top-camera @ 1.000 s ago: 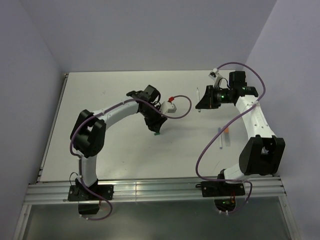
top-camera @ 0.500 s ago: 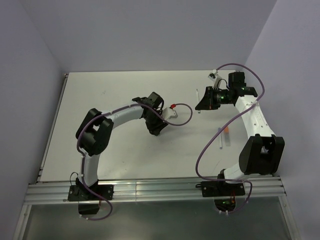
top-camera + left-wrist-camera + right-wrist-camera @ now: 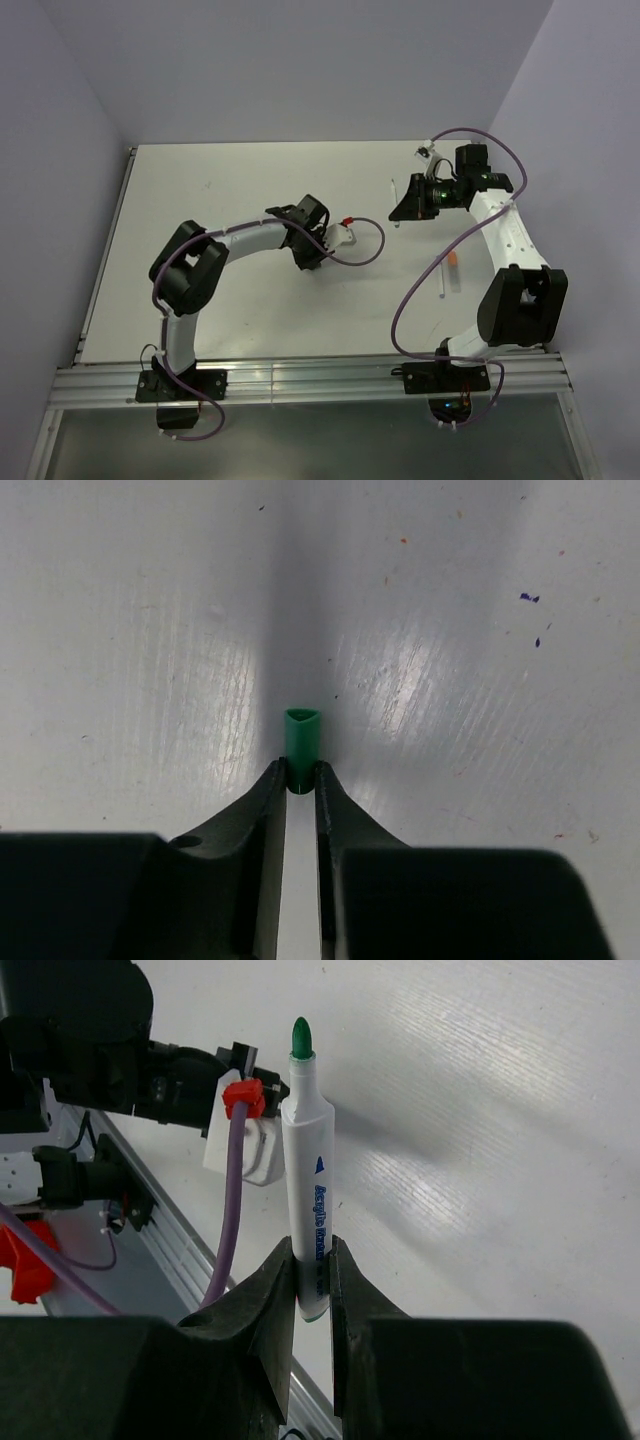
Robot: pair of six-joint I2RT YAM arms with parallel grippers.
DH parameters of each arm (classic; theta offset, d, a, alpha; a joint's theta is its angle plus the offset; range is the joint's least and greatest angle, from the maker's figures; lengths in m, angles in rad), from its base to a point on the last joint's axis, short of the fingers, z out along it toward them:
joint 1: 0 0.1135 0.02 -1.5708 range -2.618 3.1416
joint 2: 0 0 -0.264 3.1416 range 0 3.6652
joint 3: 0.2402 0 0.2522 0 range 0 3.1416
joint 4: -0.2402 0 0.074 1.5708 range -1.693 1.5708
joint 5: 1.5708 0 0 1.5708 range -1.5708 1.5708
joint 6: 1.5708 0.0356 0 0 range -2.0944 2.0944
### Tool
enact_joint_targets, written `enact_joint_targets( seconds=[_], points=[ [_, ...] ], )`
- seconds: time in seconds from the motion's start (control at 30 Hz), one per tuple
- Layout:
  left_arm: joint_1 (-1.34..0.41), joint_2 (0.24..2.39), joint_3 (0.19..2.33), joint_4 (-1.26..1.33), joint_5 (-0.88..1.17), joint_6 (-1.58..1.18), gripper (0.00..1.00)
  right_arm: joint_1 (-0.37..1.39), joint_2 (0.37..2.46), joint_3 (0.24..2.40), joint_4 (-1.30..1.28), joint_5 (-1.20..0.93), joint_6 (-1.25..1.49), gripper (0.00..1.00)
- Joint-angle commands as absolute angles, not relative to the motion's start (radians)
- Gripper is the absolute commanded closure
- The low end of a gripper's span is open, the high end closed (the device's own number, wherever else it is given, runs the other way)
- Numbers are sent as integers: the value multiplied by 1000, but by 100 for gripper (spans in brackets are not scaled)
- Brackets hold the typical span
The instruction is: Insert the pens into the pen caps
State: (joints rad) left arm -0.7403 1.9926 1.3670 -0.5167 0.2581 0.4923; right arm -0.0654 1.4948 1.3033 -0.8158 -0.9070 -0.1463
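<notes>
Change: over the last second my left arm (image 3: 240, 235) has folded in and brought its wrist down onto the spot near the middle of the top view, and its fingers have drawn in. My right arm (image 3: 505, 235) has hardly shifted.
Left gripper (image 3: 301, 778): low over the table (image 3: 480, 680), at the lower centre of the left wrist view. The two fingertips pinch the near end of the green cap.
Green cap (image 3: 301, 738): dead centre of the left wrist view. Most of its length sticks out past the fingertips, away from me. I cannot tell whether it rests on the table.
Right gripper (image 3: 312, 1272): held up off the table, at the upper right of the top view. Its fingers press together on the lower end of a pen.
Pen (image 3: 308, 1160): white barrel with blue lettering and a green tip. It stands straight up out of the fingers, at the centre of the right wrist view.
Thin pen (image 3: 443, 281): lies on the table right of centre in the top view, below the right gripper.
Orange-ended pen (image 3: 453, 262): lies just beside the thin pen, on its right.
Cable (image 3: 228, 1210): purple with a red clip, at the left of the right wrist view, beside the pen.
</notes>
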Motion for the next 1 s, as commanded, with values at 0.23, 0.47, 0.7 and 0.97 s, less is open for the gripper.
enact_joint_targets(
  seconds=[0.23, 0.47, 0.7, 0.97],
  points=[
    [-798, 1999, 1292, -532, 261, 483, 100, -63, 1520, 1358, -818, -920, -150, 100],
    [-795, 1673, 1223, -549, 178, 668, 100, -63, 1552, 1391, -808, -883, -179, 100],
    [-795, 1220, 924, -378, -24, 1188, 100, 89, 1552, 1399, -782, -876, -212, 100],
    [-704, 835, 723, -232, 23, 1650, 100, 446, 1526, 1364, -798, -871, -291, 100]
  ],
)
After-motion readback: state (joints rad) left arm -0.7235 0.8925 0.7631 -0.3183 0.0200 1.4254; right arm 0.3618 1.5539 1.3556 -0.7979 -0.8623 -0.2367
